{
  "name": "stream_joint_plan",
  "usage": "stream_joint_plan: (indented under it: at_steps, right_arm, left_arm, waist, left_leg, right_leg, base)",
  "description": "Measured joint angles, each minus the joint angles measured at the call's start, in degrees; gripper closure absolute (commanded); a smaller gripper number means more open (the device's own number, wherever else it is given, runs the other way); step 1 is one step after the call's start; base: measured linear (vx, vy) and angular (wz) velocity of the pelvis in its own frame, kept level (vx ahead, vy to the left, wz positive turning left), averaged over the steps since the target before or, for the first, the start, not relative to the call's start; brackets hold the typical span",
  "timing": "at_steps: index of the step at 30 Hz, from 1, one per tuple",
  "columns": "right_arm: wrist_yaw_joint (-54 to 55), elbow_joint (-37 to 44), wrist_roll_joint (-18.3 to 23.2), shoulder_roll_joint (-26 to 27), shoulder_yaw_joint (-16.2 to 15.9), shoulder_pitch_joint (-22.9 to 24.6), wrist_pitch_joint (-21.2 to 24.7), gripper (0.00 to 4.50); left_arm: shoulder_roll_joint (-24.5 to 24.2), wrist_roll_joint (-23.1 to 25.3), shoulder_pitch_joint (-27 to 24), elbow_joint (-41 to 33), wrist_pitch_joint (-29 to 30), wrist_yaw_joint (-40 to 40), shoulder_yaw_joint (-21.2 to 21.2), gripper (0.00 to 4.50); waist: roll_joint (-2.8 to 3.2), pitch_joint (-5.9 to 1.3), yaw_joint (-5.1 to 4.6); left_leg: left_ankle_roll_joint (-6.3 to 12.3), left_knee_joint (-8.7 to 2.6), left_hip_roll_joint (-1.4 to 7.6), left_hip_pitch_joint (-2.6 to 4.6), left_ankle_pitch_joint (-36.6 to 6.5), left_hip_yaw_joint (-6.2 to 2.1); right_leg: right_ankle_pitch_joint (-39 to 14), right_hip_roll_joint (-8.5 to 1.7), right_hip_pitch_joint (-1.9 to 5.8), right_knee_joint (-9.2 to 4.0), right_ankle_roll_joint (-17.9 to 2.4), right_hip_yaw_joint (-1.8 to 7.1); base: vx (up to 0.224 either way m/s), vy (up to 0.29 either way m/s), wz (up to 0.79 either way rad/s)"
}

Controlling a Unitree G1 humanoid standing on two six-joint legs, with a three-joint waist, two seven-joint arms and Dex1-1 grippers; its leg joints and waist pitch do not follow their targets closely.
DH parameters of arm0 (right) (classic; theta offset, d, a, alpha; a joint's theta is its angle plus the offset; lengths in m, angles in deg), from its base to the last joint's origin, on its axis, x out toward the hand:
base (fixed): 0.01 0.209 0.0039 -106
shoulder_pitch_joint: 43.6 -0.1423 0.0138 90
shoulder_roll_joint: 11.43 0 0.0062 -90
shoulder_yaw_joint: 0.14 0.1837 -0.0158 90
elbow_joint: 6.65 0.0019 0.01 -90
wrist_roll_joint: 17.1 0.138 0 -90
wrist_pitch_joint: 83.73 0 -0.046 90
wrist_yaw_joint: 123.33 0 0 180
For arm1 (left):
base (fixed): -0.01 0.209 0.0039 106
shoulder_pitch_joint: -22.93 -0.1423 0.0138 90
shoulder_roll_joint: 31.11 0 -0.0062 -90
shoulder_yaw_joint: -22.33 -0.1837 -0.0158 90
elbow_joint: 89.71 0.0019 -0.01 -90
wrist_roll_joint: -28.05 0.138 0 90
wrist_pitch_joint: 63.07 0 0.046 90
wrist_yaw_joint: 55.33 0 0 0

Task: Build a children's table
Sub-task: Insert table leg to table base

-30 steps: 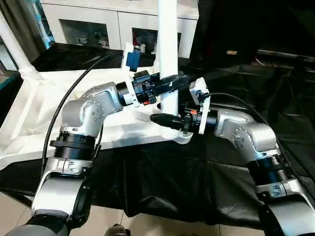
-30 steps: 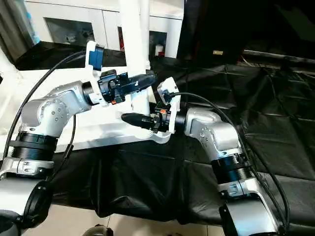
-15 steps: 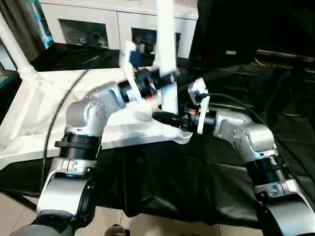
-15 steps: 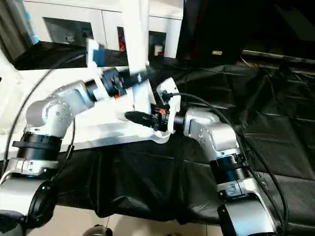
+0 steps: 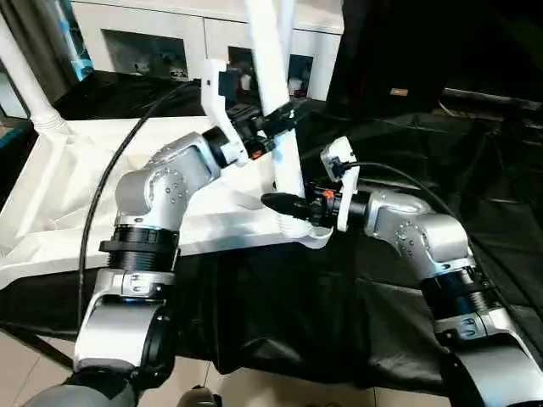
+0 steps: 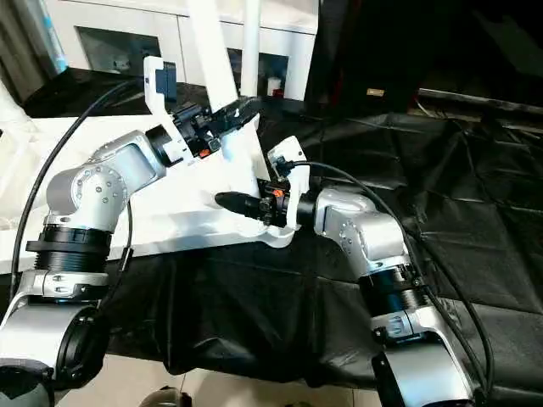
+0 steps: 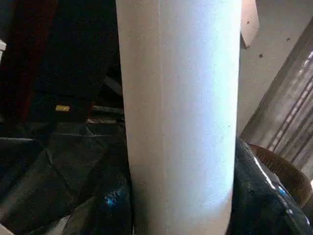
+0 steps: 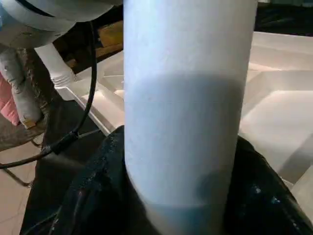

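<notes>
Tilted now, where a second ago it stood close to upright, the white leg [image 5: 276, 110] leans with its upper end toward the robot's left, its foot at the round corner socket [image 5: 304, 231] of the overturned table top [image 5: 76, 203]. The left gripper [image 5: 273, 119] has shifted sideways and its wrist has turned, so its black fingers point a different way than before. Both wrist views show the tube pressed between dark fingers, so each tool is judged to be clamped on the leg rather than released.

The right gripper [image 5: 284, 203] has barely moved. It holds the leg low down, just above the socket, acting as a steady point while the upper hand levers or twists the tube.

The table top lies underside up on the black-draped work table [image 5: 407, 322], ribs showing, with the near right corner at the robot's grippers. Another leg [image 5: 25, 80] stands in the far left corner, apparently already fitted.

Assessment: the lean suggests the leg is being worked at its socket, not yet fully home. Whether the foot has bottomed out cannot be told, as the right gripper hides the joint. The lean will need correcting to vertical before the leg can be counted as seated; continued side load risks dragging the light top across the cloth.
</notes>
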Motion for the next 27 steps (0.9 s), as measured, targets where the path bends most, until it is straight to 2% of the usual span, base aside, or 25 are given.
stream_joint_plan:
  at_steps: [1,3,6,7,12,17,27]
  right_arm:
    - [-0.01,-0.20,-0.35,0.00,-0.03,0.00,-1.02,2.50]
    - [-0.37,-0.32,-0.76,-0.02,-0.09,0.01,-2.39,1.94]
    - [-2.70,-0.07,-0.16,-0.85,0.00,-0.04,-2.43,1.74]
    - [-3.22,-0.02,0.11,-1.11,0.01,-0.06,-2.21,1.46]
    - [-5.88,0.24,0.42,-3.75,-0.03,-0.71,0.10,1.37]
    - [-8.88,0.26,2.61,-5.65,0.20,-1.36,3.36,1.37]
    - [-9.70,0.95,3.35,-6.02,0.04,-0.71,7.45,1.37]
  left_arm:
    - [-0.08,-0.03,0.01,-0.09,-0.03,-0.11,0.00,2.60]
    - [-0.28,-0.26,0.02,-0.26,-0.03,-0.80,-0.04,2.61]
    - [-1.03,-0.39,0.02,-0.45,0.90,-2.58,-1.22,2.63]
    - [-1.16,-0.39,0.01,-0.45,1.19,-3.22,-1.75,2.64]
    - [-2.41,-0.38,0.02,-0.87,2.01,-6.87,-4.10,2.64]
    - [-2.56,-0.33,0.07,-1.22,2.11,-9.03,-5.69,2.64]
    - [-2.99,0.55,0.41,-1.19,2.29,-11.79,-8.07,2.64]
  waist:
    - [-0.01,0.00,0.00]
    - [-0.06,0.00,-0.02]
    - [-0.28,-0.01,0.01]
    - [-0.34,-0.01,0.08]
    - [-0.69,0.00,0.02]
    - [-0.71,-0.03,0.00]
    - [-0.67,-0.03,-0.02]
  left_leg:
    - [0.00,0.00,0.00,0.00,0.00,0.00]
    - [0.00,0.00,0.00,0.00,0.00,0.01]
    - [0.00,0.00,0.00,0.00,0.00,0.02]
    - [0.00,0.00,0.00,-0.01,0.00,0.02]
    - [0.00,0.02,0.00,0.00,0.00,0.01]
    - [0.00,0.02,0.00,0.02,0.00,0.01]
    - [0.00,0.03,0.00,0.03,0.00,-0.04]
  right_leg:
    - [0.00,0.00,-0.01,0.00,0.00,0.00]
    - [0.00,0.00,-0.01,0.00,0.00,0.00]
    - [0.00,0.00,0.00,-0.01,0.00,0.00]
    - [0.00,0.00,0.00,-0.01,0.00,0.00]
    - [0.01,0.00,0.01,0.01,0.00,0.01]
    - [0.01,0.00,0.02,0.03,0.00,0.00]
    - [0.02,0.00,0.02,0.04,-0.01,0.01]
  base:
    - [0.000,0.000,0.00]
    - [0.000,0.000,0.00]
    - [0.000,0.000,0.00]
    - [0.000,0.000,0.00]
    - [0.000,0.000,0.00]
    - [0.000,0.000,0.00]
    - [0.000,0.000,0.00]
